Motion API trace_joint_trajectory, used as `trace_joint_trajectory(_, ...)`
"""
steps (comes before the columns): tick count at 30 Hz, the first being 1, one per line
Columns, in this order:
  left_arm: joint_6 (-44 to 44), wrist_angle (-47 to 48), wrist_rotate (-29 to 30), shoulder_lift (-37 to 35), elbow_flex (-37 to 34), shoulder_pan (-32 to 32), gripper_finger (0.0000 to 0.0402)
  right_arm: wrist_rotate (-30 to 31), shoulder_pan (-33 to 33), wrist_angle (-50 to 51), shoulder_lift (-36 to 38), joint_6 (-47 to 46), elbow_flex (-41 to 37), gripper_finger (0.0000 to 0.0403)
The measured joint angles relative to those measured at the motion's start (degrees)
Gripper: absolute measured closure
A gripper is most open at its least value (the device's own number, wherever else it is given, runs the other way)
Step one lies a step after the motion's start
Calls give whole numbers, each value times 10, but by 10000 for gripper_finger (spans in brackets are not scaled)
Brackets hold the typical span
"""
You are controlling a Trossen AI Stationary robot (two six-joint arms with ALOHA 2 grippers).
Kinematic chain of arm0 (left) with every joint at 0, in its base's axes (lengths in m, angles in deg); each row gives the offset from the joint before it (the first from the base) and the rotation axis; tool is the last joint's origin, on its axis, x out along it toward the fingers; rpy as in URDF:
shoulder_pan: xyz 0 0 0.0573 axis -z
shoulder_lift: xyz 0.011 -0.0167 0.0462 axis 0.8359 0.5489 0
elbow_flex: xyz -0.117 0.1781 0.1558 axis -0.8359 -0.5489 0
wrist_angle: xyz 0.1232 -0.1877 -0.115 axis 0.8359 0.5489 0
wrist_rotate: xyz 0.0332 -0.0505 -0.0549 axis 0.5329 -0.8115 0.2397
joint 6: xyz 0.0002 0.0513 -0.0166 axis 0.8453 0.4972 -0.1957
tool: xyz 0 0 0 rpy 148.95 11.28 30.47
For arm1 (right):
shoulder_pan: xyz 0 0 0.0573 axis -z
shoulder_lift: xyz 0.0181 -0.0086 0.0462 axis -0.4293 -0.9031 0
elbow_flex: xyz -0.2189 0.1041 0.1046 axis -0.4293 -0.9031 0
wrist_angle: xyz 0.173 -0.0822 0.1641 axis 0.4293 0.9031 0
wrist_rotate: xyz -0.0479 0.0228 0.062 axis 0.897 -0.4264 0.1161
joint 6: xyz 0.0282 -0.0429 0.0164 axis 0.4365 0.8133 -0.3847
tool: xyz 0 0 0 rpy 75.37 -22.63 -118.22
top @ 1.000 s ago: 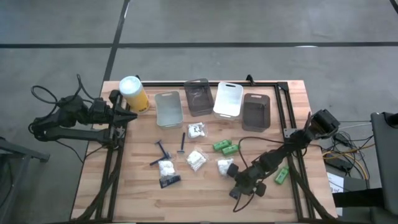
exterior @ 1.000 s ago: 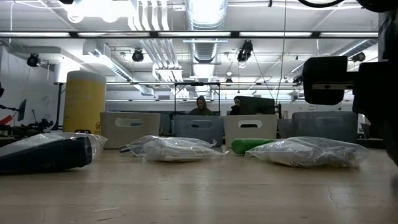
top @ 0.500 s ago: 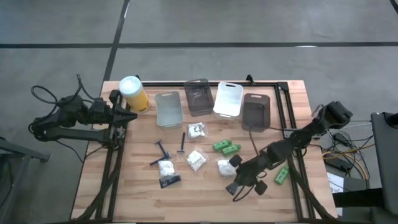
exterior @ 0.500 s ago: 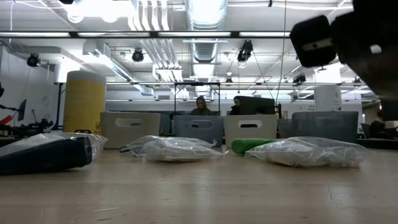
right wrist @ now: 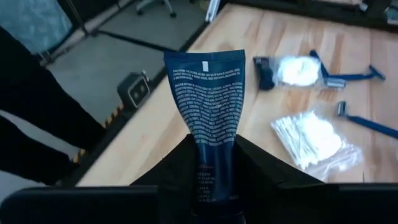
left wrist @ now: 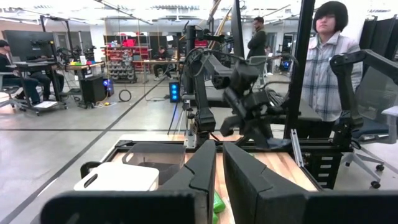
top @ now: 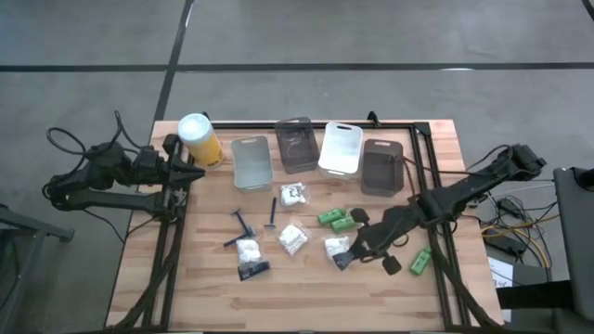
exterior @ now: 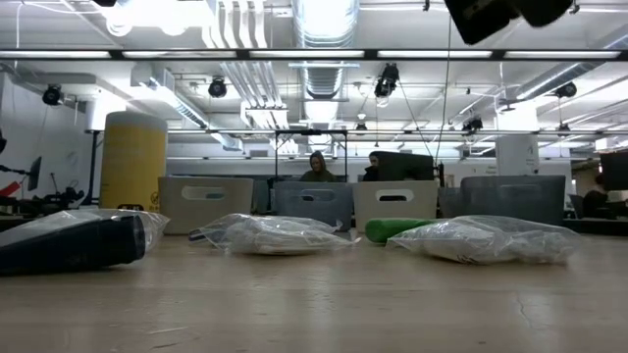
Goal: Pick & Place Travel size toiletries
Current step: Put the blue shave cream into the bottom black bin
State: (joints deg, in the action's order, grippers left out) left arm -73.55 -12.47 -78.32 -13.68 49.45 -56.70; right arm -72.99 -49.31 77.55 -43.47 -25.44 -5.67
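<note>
My right gripper (top: 347, 257) hovers over the table's near right part, beside a white packet (top: 334, 246), and is shut on a dark blue tube (right wrist: 208, 93) printed with white text. Only a piece of that arm (exterior: 500, 14) shows in the low view, at the top. Lying flat on the wood are two green tubes (top: 336, 220), a third green tube (top: 419, 262), more white packets (top: 292, 238), three blue razors (top: 243, 223) and a black sachet (top: 253, 270). My left gripper (top: 192, 172) waits, shut, at the table's left edge, next to the yellow canister (top: 200, 139). My right gripper pinches the dark blue tube between its two fingers near one end (right wrist: 212, 135); the fingers hide that end. The fingers run along the tube, pointing toward the table's left. The flat crimped end (right wrist: 205, 57) sticks out past the fingertips, and the tube is clear of the table.
Several small bins (top: 297, 144) stand in a row along the far edge, the yellow canister at their left end. A black frame rail (top: 422, 176) runs along the right side. People (left wrist: 326, 56) stand and sit in the room behind.
My right arm has risen and swung toward the far edge and slightly left, carrying the dark tube with it. In the low view it has climbed almost out of the picture. The things on the table have stayed where they were.
</note>
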Motion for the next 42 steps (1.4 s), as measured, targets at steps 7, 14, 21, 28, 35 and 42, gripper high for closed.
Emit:
trace_joint_trajectory(7, 0, 0, 0, 0, 0, 0, 367, 0, 3, -4, 37, -18, 0, 303)
trace_joint_trajectory(14, 0, 0, 0, 0, 0, 0, 367, 0, 47, -4, 47, -25, 0, 325)
trace_joint_trajectory(21, 0, 0, 0, 0, 0, 0, 367, 6, 119, -2, 69, -26, -2, 314)
trace_joint_trajectory(28, 0, 0, 0, 0, 0, 0, 367, 28, 234, 24, 95, -44, -4, 307)
trace_joint_trajectory(35, 0, 0, 0, 0, 0, 0, 367, 60, 353, 30, 101, -89, -5, 327)
trace_joint_trajectory(42, 0, 0, 0, 0, 0, 0, 367, 62, 434, 39, 120, -136, -11, 314)
